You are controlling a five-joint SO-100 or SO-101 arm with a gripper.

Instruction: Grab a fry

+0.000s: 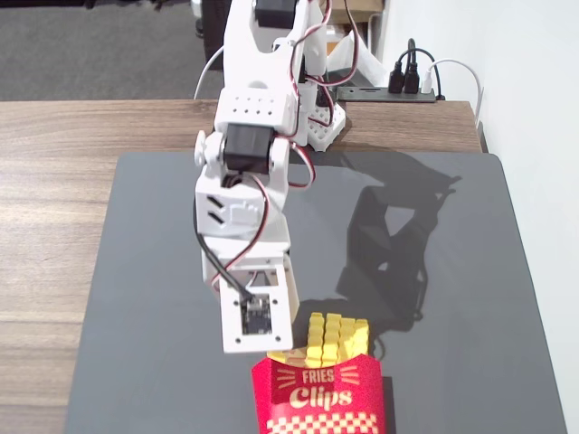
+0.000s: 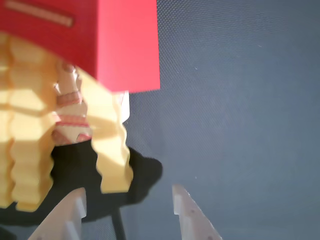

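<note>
Fry look: the fry [image 2: 111,145] is a pale-yellow plastic stick with wavy crinkle-cut edges, pretty blurry up close in the wrist view. It's one of a whole bunch [image 1: 336,338] that look the same.

Fry direction: in the wrist view its long axis runs roughly top to bottom, the free end pointing down toward the gripper and the other end tucked in the carton. In the fixed view the bunch stands upright out of the carton top.

Fry location: in the red "Fries Clips" carton [image 1: 317,395], which sits on the dark mat [image 1: 452,271] near the bottom edge of the fixed view.

Gripper: the gripper [image 2: 131,205] has its two white fingers [image 2: 190,212] spread apart with bare mat between them. They're not pinching anything; the fry tip hangs just above the gap, nearer the left finger.

Arm: the white arm [image 1: 249,208] leans down over the mat, its head just left of the yellow bunch in the fixed view.
</note>
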